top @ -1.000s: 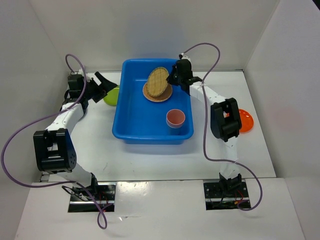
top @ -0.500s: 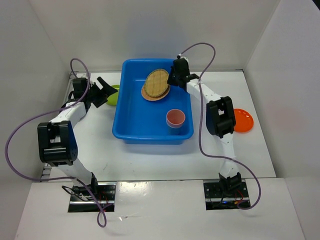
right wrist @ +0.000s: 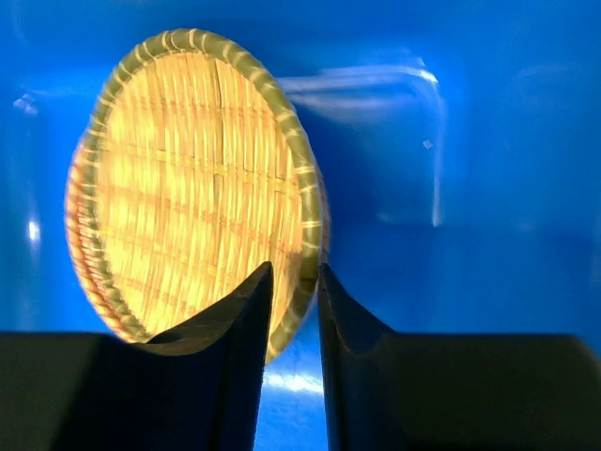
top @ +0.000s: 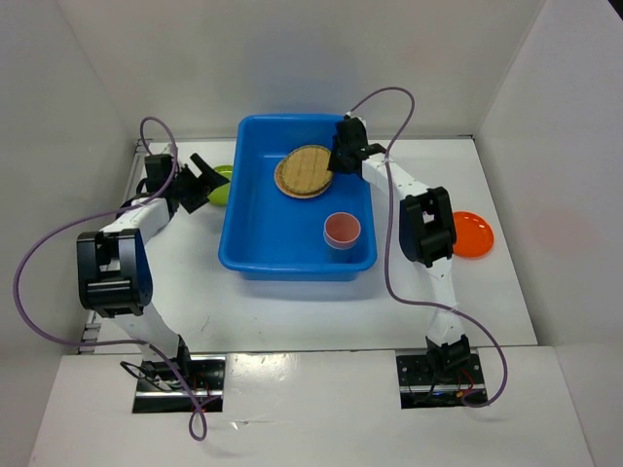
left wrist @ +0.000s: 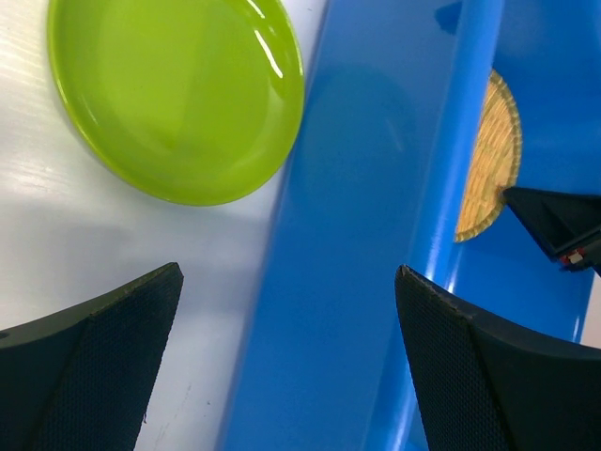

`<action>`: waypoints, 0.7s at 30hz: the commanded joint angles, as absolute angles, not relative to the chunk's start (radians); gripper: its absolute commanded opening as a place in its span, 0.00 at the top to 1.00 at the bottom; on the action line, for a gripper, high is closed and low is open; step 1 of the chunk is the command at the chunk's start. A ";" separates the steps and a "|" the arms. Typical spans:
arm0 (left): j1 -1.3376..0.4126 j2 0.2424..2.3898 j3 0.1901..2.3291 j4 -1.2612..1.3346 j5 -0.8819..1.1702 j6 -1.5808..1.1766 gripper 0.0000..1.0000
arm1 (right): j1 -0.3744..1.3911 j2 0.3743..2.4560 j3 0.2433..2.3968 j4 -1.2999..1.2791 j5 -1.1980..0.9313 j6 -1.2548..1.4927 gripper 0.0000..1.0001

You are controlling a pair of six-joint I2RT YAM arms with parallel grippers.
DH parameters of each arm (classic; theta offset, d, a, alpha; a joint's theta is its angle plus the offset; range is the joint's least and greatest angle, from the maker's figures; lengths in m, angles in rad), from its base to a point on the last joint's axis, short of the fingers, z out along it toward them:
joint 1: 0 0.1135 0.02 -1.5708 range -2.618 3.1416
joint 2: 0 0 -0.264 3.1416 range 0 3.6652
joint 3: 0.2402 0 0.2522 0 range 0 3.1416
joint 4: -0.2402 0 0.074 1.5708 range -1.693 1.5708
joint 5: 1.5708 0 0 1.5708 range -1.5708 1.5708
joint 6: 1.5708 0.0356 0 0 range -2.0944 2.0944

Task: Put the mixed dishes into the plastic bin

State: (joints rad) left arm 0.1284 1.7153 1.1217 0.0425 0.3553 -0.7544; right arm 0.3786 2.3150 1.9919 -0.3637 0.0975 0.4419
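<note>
Moved: woven bamboo plate has dropped from a steep tilt to lie nearly flat, and the right tool has come in closer over it.
Plastic bin: holds the woven bamboo plate at the right tool's tips. It rests on a second tan plate whose edge shows beneath. A reddish-pink cup stands well back from those tips, toward the arm bases.
Right tool: fingers parted by a narrow slot with the plate's rim in it; pinched or let go, I cannot tell.
Left tool: spread wide, grasping nothing, just outside the bin's left rim.
Lime-green plate: on the white surface, ahead of the left tool's outer finger, just beside the bin's wall.
Orange plate: on the surface, well behind the right tool, outside the bin.
</note>
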 commanded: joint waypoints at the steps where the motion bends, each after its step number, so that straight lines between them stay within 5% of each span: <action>1: 0.133 1.730 1.135 0.058 0.334 -0.723 0.00 | 0.373 2.335 2.054 -0.409 0.115 0.414 0.61; 7: 0.133 1.762 1.135 0.049 0.284 -0.713 0.00 | 0.373 2.304 2.083 -0.419 0.124 0.414 0.39; 16: 0.133 1.830 1.160 0.115 0.177 -0.765 0.00 | 0.383 2.117 2.132 -0.410 0.123 0.387 0.28; 17: 0.133 1.830 1.160 0.132 0.143 -0.781 0.00 | 0.383 2.062 2.132 -0.396 0.123 0.387 0.11; 18: 0.124 1.830 1.146 0.146 0.121 -0.797 0.00 | 0.383 2.031 2.094 -0.384 0.123 0.387 0.06; 21: 0.112 1.853 1.137 0.178 0.023 -0.873 0.00 | 0.383 1.889 1.975 -0.318 0.150 0.387 0.01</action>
